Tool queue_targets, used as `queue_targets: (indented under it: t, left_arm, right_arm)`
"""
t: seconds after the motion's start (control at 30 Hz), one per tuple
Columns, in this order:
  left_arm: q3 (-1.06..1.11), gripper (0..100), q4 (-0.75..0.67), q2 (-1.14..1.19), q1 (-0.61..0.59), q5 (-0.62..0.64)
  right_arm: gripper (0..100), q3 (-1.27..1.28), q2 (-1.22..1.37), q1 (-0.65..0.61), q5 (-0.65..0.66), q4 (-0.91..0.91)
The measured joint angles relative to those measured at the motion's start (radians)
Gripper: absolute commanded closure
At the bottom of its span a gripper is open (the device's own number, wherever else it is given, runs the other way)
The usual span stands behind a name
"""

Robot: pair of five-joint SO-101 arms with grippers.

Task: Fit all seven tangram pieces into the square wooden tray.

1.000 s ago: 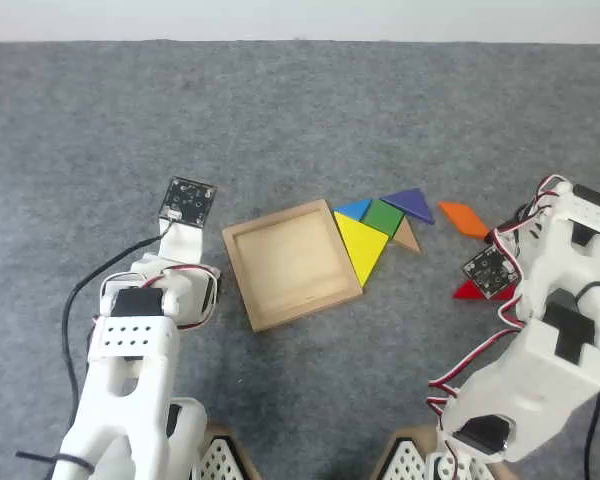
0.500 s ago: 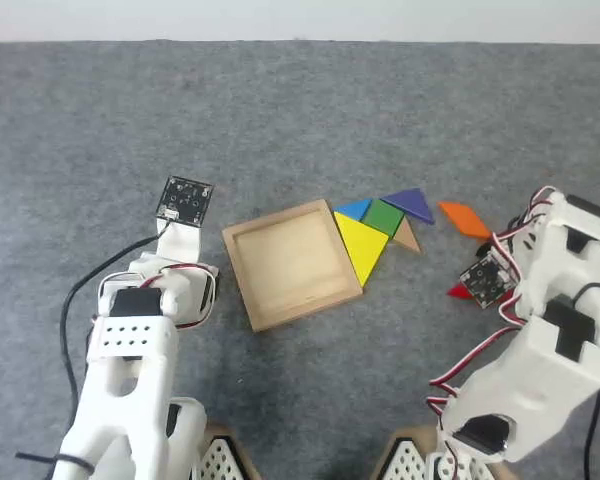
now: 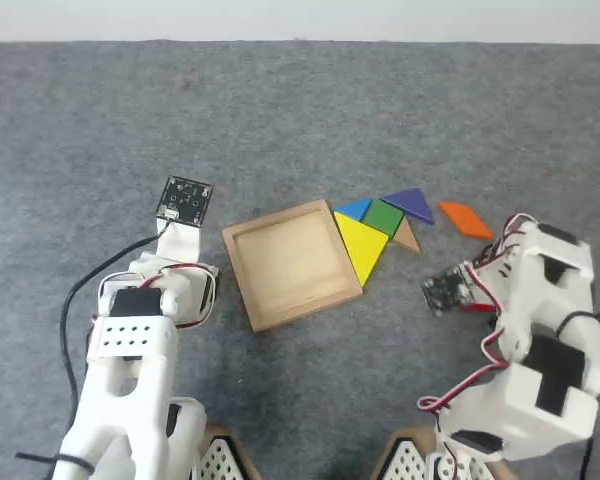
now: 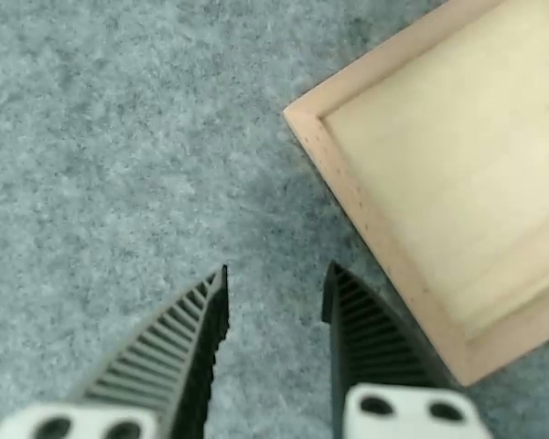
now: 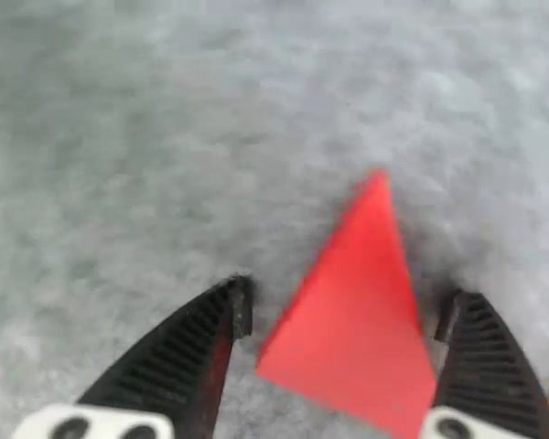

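The square wooden tray (image 3: 292,263) sits near the middle of the grey felt surface (image 3: 280,110), turned a little askew, its floor bare. Just beside its right-hand edge in the high view lies a cluster of pieces: the yellow triangle (image 3: 360,245) touches the tray's rim, with the blue triangle (image 3: 354,209), green square (image 3: 383,217), purple triangle (image 3: 409,204) and tan triangle (image 3: 407,237) packed against one another above and beside it. The orange parallelogram (image 3: 464,218) lies a little apart, farther right. The left claw (image 4: 276,274) hangs spread over bare felt, just off one corner of the tray (image 4: 439,183) and holding nothing. The right claw (image 5: 346,293) is spread wide, with the red triangle (image 5: 352,320) lying between its two fingers, one point aimed away from the wrist. A gap shows at one finger — at the other I cannot tell whether it touches the piece.
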Motion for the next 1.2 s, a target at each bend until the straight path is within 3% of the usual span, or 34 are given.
queue_targets:
  t: [0.2, 0.4, 0.57, 0.63, 0.77, 1.1, 1.2]
  left_arm:
    - [0.000, 83, 0.000, 0.000, 0.000, 0.000]
    - [0.000, 83, 0.000, 0.000, 0.000, 0.000]
    - [0.011, 83, 0.000, 0.000, 0.000, 0.000]
    - [0.011, 83, 0.000, 0.000, 0.000, 0.000]
    - [0.011, 83, 0.000, 0.000, -0.002, 0.000]
    - [0.011, 83, 0.000, 0.000, -0.002, 0.000]
    - [0.011, 83, 0.002, 0.000, -0.002, 0.000]
  right_arm:
    - [67.0, 0.091, -0.034, 0.018, -0.216, -0.235]
    - [67.0, 0.094, -0.041, 0.015, -0.440, -0.281]
    - [67.1, 0.094, -0.049, 0.009, -0.480, -0.281]
    - [69.0, 0.092, -0.060, -0.003, -0.485, -0.242]
    - [82.9, 0.092, -0.121, -0.032, -0.512, -0.115]
    - [90.8, 0.092, -0.325, -0.218, -1.039, 0.149]
    - [91.0, 0.092, -0.325, -0.215, -1.077, 0.161]
